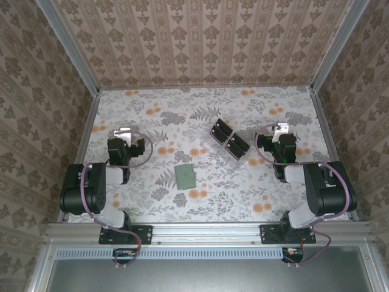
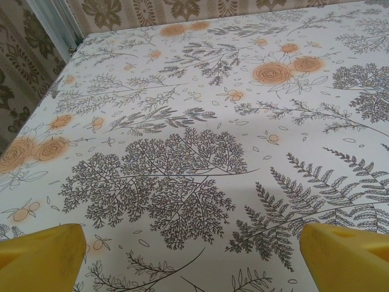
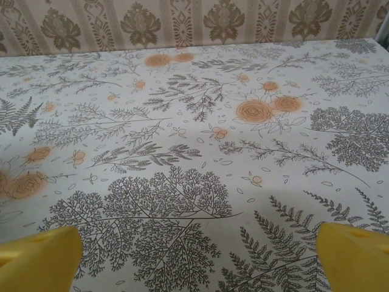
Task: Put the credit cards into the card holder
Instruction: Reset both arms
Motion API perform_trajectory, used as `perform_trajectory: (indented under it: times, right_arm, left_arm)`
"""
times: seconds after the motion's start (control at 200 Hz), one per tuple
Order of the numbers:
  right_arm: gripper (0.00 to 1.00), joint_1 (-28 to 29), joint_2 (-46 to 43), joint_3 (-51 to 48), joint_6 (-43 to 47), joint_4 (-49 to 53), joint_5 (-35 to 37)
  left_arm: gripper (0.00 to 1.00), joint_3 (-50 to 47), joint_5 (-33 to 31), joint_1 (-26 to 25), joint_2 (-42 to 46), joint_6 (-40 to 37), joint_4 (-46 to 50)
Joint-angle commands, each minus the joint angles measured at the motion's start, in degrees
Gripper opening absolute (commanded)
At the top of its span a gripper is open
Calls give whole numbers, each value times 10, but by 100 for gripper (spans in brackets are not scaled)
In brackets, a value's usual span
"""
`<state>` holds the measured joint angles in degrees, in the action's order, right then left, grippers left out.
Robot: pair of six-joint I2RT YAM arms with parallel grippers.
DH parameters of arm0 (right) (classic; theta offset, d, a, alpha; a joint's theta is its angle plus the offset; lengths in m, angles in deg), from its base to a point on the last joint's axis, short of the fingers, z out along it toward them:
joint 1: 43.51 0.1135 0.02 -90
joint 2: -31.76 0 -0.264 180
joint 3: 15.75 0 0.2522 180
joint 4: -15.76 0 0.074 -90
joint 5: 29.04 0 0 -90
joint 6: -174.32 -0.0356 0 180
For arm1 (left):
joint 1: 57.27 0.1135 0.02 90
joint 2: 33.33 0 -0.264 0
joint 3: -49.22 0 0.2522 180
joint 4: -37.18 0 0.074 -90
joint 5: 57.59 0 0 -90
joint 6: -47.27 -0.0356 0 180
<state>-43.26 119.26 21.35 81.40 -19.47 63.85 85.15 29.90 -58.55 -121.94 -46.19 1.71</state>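
Observation:
The card holder [image 1: 185,175], a small sage-green wallet, lies shut and flat on the floral table, between the two arms and nearer the front. No pale pink credit cards are in view. My left gripper [image 1: 123,132] rests low at the left, well apart from the wallet. In the left wrist view it [image 2: 191,258] is open, its yellow fingers [image 2: 42,258] wide apart over bare cloth. My right gripper [image 1: 279,129] sits at the right, also open [image 3: 197,258], with nothing between its yellow fingers [image 3: 355,258].
A clear plastic stand [image 1: 228,141] with black blocks stands behind and to the right of the wallet, between the grippers. Patterned walls and metal rails [image 1: 91,131] close in the table on three sides.

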Motion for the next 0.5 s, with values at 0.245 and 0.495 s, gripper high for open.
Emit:
perform_trajectory:
  times: [0.245,0.495]
  right_arm:
    - [100,10,1,0,12,0,12]
    - [100,10,1,0,12,0,13]
  left_arm:
    - [100,11,13,3,0,5,-5]
    - [100,9,11,2,1,3,-8]
